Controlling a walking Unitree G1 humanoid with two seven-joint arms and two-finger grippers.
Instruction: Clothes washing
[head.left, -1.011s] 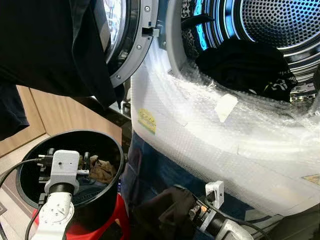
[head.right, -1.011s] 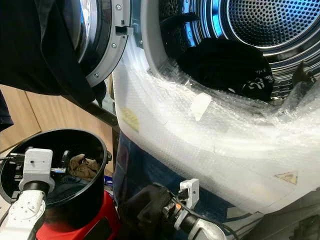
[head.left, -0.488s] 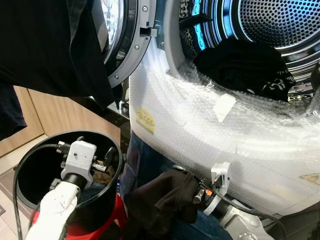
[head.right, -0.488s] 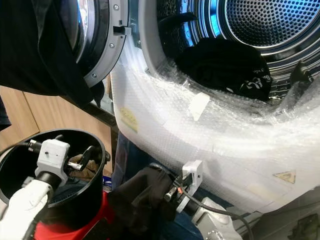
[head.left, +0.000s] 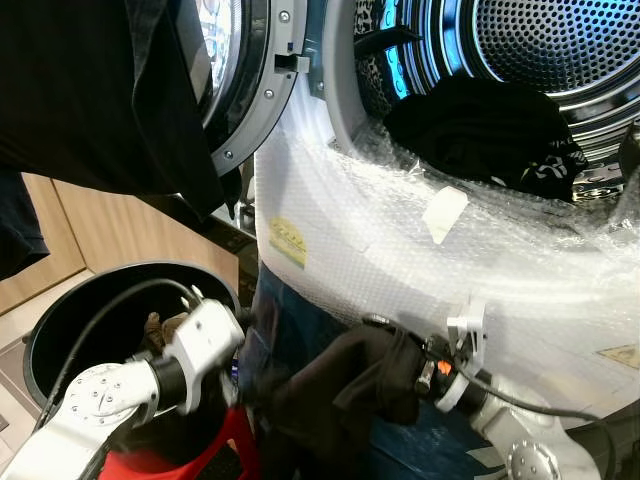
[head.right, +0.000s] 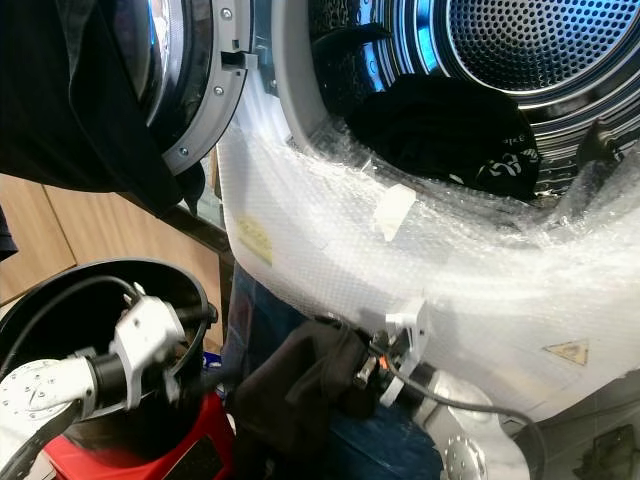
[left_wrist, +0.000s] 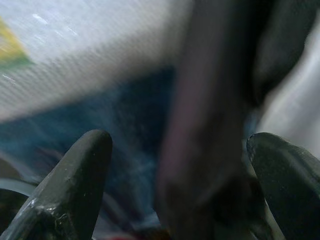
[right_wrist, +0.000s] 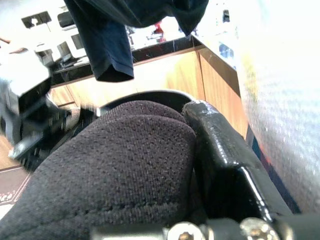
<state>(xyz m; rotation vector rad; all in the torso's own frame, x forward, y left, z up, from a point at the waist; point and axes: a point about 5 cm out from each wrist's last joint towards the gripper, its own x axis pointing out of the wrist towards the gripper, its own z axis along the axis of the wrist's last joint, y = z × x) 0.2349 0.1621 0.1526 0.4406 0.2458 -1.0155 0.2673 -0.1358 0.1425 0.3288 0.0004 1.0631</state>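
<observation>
1. The washer drum (head.left: 560, 40) is seen as shiny perforated metal.
2. The washer front (head.left: 400, 250) is wrapped in crinkly, glossy bubble wrap.
3. The dark garment (right_wrist: 120, 165) is shown as a matt, knobbly knit cloth, pinched by the right pincer (right_wrist: 200, 175), glossy black plastic.
4. The bucket (head.left: 45, 320) looks like smooth black plastic.
5. The cabinet panels (head.left: 100, 235) are matt wood.
</observation>
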